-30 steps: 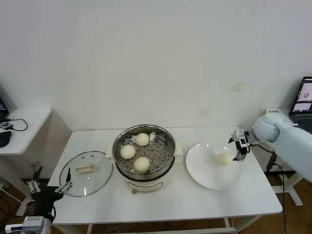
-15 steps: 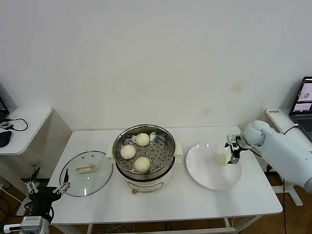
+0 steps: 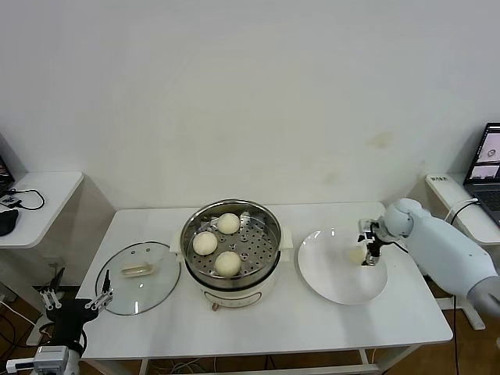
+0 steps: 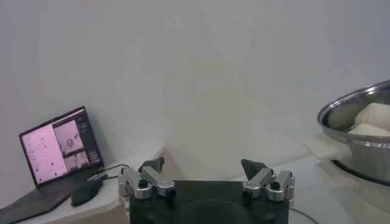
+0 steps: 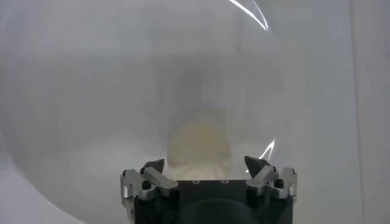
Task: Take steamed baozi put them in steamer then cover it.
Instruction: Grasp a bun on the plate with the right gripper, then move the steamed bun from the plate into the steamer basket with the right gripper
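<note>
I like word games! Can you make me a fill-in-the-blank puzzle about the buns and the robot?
1. The steamer holds ___ baozi.
2. The last baozi lies on the white ___.
3. The glass cover lies on the table, on the steamer's ___ side.
4. The right gripper is down over the plate, its fingers on either side of the last ___.

Missing words: three; plate; left; baozi

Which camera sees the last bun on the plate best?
The right wrist view: the bun fills the middle, just ahead of the right tool. The head view shows it small on the plate, partly behind the tool. The left wrist view misses it.
</note>
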